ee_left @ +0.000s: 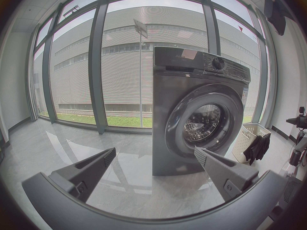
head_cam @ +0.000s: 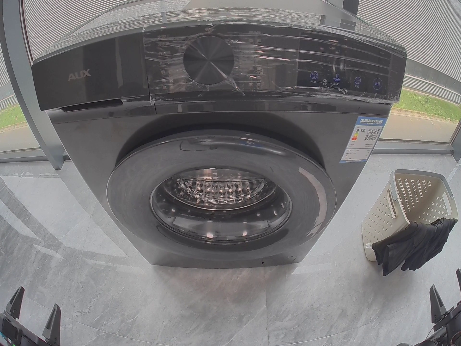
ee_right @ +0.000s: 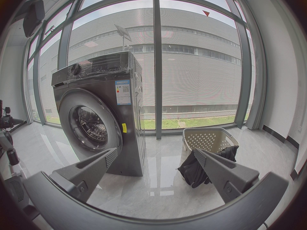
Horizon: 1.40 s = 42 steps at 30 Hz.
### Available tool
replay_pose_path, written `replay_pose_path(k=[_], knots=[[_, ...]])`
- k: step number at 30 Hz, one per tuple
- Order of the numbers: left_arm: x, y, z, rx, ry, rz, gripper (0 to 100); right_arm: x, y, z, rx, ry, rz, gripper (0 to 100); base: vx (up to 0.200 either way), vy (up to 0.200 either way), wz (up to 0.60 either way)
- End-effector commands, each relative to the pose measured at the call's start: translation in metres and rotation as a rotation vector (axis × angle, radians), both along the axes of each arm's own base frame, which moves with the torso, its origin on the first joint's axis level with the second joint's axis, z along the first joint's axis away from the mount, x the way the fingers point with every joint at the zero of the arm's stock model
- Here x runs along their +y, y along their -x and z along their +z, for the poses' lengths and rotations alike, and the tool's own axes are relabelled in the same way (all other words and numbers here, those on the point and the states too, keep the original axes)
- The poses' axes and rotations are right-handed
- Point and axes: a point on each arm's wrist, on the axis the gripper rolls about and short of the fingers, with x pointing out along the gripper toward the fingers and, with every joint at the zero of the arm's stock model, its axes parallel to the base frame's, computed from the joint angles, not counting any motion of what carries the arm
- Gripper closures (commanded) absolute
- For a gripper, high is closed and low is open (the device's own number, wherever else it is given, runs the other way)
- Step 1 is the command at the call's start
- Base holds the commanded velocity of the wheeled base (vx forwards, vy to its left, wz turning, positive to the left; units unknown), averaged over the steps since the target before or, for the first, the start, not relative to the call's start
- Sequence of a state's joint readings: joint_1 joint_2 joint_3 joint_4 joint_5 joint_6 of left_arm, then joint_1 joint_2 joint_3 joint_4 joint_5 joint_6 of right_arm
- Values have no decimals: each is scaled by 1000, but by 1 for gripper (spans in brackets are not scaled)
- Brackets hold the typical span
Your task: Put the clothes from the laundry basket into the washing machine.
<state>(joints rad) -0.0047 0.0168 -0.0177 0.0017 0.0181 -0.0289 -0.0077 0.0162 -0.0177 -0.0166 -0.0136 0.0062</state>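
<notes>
A dark grey washing machine (head_cam: 218, 121) stands straight ahead, its round glass door (head_cam: 221, 200) shut and the steel drum visible behind it. To its right on the floor sits a cream laundry basket (head_cam: 408, 203) with dark clothes (head_cam: 415, 246) draped over its front rim. My left gripper (head_cam: 33, 308) is low at the near left, open and holding nothing. My right gripper (head_cam: 446, 291) is low at the near right, open and holding nothing. Machine (ee_left: 198, 112), basket (ee_left: 246, 138) and clothes (ee_left: 257, 146) appear in the left wrist view past the open left gripper (ee_left: 155, 155); basket (ee_right: 208, 139) and clothes (ee_right: 195, 170) lie beyond the open right gripper (ee_right: 155, 155).
Glossy grey marble floor (head_cam: 192, 303) spreads between me and the machine. Tall window panes and frames (ee_right: 156, 64) stand behind the machine. A white wall (ee_right: 281, 80) runs to the right of the basket. The gear at the side of each wrist view is my own other arm.
</notes>
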Motion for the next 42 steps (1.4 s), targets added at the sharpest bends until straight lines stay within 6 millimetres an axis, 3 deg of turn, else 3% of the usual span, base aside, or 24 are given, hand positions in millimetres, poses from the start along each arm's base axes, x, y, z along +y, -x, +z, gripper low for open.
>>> replay_pose_path(k=[1, 16, 22, 42], knots=[[0, 0, -5, -1, 0, 0, 0, 0, 0, -5, 1, 0, 0, 0, 0, 0, 0], [0, 0, -5, -2, 0, 0, 0, 0, 0, -5, 1, 0, 0, 0, 0, 0, 0], [0, 0, -5, -1, 0, 0, 0, 0, 0, -5, 1, 0, 1, 0, 200, 0, 0], [0, 0, -5, -2, 0, 0, 0, 0, 0, -5, 1, 2, 0, 0, 30, 0, 0]])
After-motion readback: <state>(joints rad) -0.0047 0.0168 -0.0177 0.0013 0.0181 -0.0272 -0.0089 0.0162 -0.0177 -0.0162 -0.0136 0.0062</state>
